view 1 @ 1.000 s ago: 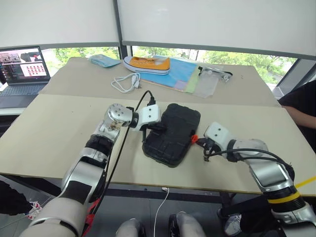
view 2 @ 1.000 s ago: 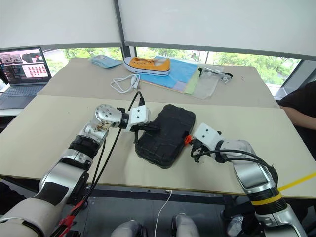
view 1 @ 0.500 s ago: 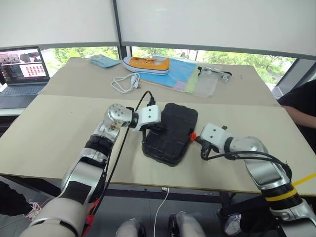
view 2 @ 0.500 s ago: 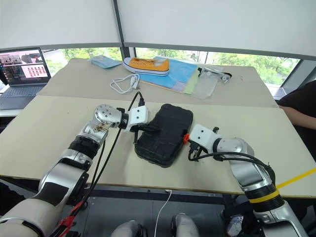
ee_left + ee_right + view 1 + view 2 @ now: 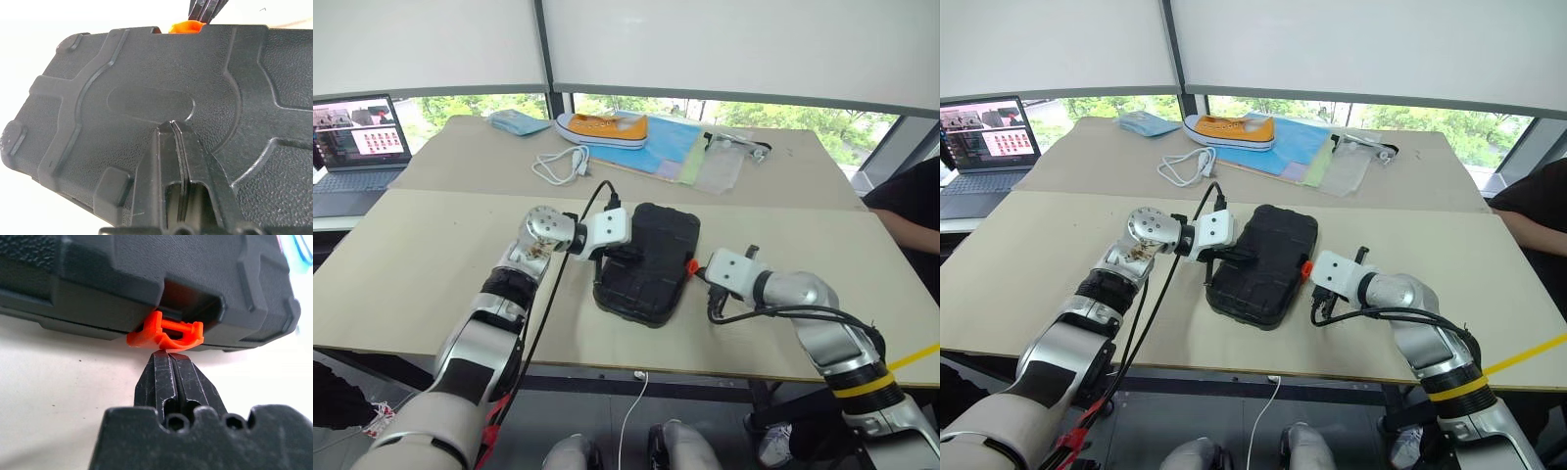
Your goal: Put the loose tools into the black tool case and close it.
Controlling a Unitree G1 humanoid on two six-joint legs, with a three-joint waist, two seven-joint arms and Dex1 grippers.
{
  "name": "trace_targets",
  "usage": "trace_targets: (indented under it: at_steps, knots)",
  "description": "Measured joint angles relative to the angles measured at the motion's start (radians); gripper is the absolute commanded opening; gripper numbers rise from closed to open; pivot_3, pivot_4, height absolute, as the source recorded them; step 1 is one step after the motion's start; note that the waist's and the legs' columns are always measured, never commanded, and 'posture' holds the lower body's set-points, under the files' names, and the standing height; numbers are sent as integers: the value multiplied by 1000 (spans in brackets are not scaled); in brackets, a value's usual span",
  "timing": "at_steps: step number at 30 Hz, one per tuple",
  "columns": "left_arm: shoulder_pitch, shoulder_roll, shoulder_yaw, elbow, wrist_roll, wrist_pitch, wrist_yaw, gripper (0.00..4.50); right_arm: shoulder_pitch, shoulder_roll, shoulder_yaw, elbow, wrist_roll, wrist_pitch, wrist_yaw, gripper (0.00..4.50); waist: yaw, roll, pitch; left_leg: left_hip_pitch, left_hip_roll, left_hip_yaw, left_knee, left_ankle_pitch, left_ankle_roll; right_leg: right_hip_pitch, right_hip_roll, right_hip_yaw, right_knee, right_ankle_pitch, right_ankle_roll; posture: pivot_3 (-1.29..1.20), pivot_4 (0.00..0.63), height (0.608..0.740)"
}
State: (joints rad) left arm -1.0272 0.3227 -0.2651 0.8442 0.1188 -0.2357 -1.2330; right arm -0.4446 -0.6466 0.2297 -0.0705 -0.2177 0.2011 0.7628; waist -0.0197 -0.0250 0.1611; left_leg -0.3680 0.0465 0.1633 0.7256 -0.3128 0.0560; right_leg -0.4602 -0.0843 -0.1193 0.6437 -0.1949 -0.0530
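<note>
Tool case lies lid-down-shut on the near table, between the two grippers, its orange latch on the side facing the right gripper. That gripper's jaws are pressed fully together and hold nothing; their joined tips sit just beneath the latch, touching or nearly touching its underside. Compared with a second ago, the right gripper has stayed at the latch on the case's edge while its wrist swung, and the case has turned slightly on the table. The left gripper has kept its place: jaws together, empty, tips resting on the lid near its middle, seemingly pinning it. No loose tools lie on the table, so they are probably already inside, and what remains is likely flipping the latch up to lock the case
</note>
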Motion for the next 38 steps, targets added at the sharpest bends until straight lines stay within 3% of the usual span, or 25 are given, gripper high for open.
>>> trace_targets:
  at_steps: [9,14,17,21,27,28,32,38]
  knots:
    - [-39,-92,9,80,-8,59,8,7,-61,64,40,-17,-17,-171,-20,0,28,0,-5,0,-1,-2,0,-1,1,2,3,-3,-1,0,0,0,150,718]
    - [-34,-78,20,77,-30,63,4,7,-20,67,-29,-52,58,-63,-12,0,27,-1,-7,-1,-2,-1,2,-3,5,2,-3,-1,-2,0,1,0,150,718]
    - [15,-5,64,13,-71,113,-6,711,12,59,-199,-141,251,149,31,798,9,-1,-7,-1,-1,-2,1,-3,5,1,-4,-2,-2,0,1,0,150,718]
    - [153,184,154,-185,-167,274,-85,2198,137,-91,-433,-240,528,390,184,2196,-7,-1,-7,2,-1,-2,-8,-1,1,1,-3,-2,-3,-2,-2,0,150,718]
    - [386,432,277,-506,-330,576,-175,4403,173,-254,-599,-192,764,543,355,4199,1,-2,5,-3,-1,-3,-12,3,-4,-6,-1,-2,-3,-2,-2,0,150,718]
    - [422,492,311,-569,-370,630,-194,4491,169,-293,-612,-170,800,560,399,4388,3,-2,6,-3,-1,-3,-12,3,-4,-6,-1,-2,-3,-2,-2,0,150,718]
    - [520,672,452,-731,-472,749,-232,4491,171,-440,-641,-92,831,553,538,4388,12,-1,7,-2,-2,-3,-13,2,-3,-5,-3,-2,-4,-3,-2,0,150,718]
    - [543,677,483,-777,-532,810,-185,4491,166,-451,-608,-50,829,490,580,4388,35,-1,7,-2,-3,-3,-12,1,-2,-4,-6,-3,-6,-3,-1,0,150,718]
